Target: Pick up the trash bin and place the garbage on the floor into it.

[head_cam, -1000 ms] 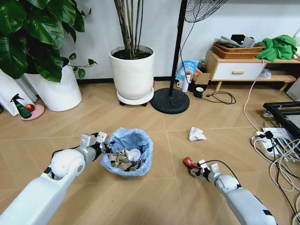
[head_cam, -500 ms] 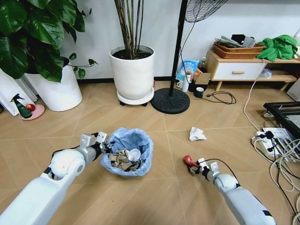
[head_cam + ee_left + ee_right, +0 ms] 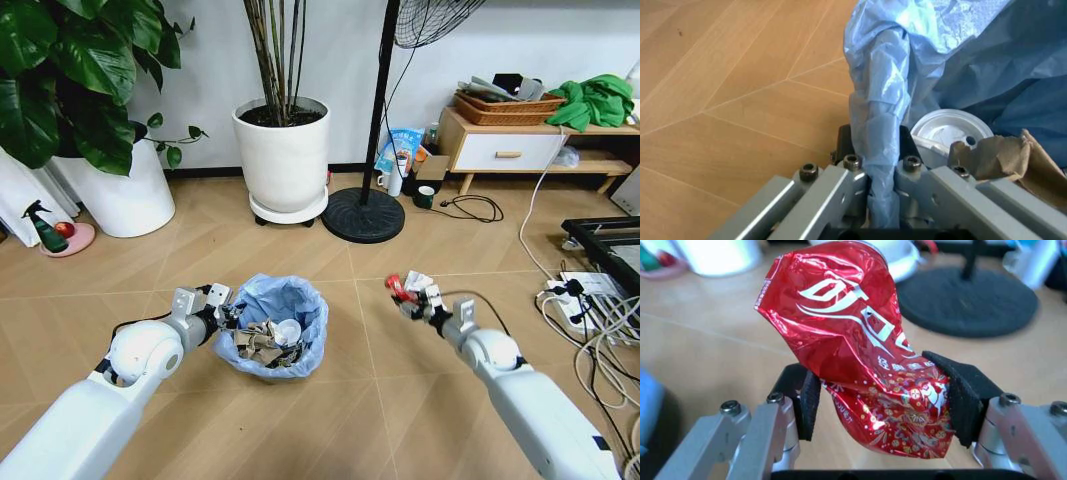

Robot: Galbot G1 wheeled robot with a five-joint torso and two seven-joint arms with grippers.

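Around one bin [image 3: 272, 325] there were two white pots [image 3: 283, 150], one fan base [image 3: 362, 215], one paper wad [image 3: 420, 281] and one red can [image 3: 397, 288] to its right.

Only readable print sits on crushed red can [image 3: 860, 360], clamped between pads of right end effector [image 3: 877, 410]: large white Chinese-style characters across upper part, partly creased, not fully legible. Lower down, smaller white characters, approx. "经典", beside gold/multicolour pattern. Same can in head view [image 3: 397, 287], right of trash bin [image 3: 272, 325], print too small there. Nothing else legible.
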